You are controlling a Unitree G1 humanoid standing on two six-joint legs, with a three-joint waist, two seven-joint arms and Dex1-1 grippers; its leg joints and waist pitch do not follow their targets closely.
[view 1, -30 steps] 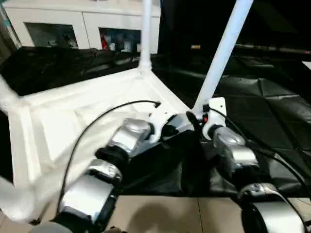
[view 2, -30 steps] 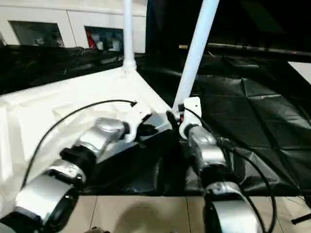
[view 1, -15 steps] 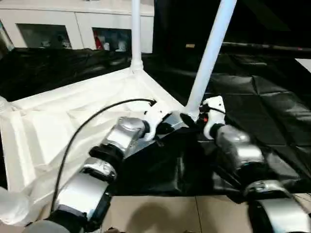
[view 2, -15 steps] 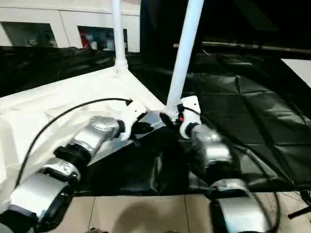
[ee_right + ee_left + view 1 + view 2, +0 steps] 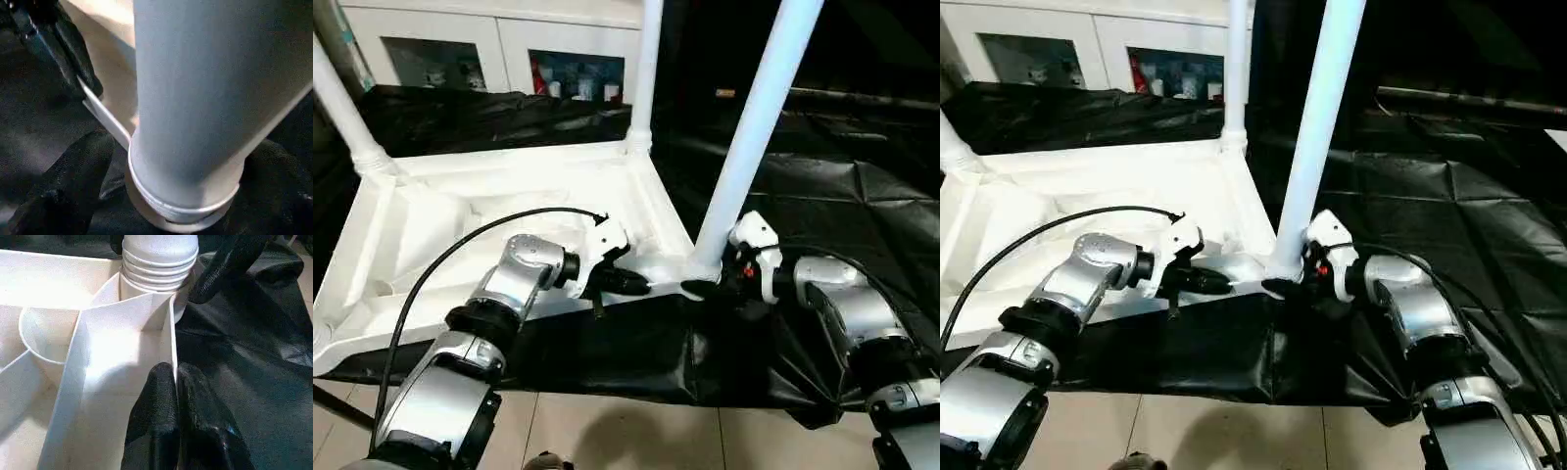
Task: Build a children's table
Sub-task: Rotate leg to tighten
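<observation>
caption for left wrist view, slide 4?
Left gripper pinches the white plastic tabletop's raised rim beside a ribbed white leg base.

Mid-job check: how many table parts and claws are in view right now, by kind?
White plastic rectangular tabletop: 1
White tapered cylindrical legs, upright: 3
Black two-fingered claws: 2
Total: 6

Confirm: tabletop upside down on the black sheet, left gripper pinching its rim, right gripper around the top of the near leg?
Not quite. The right gripper is around the base of the near leg, at its socket, as the right wrist view shows. The rest holds: the tabletop is upside down on the black sheet, the left gripper pinching its rim.
</observation>
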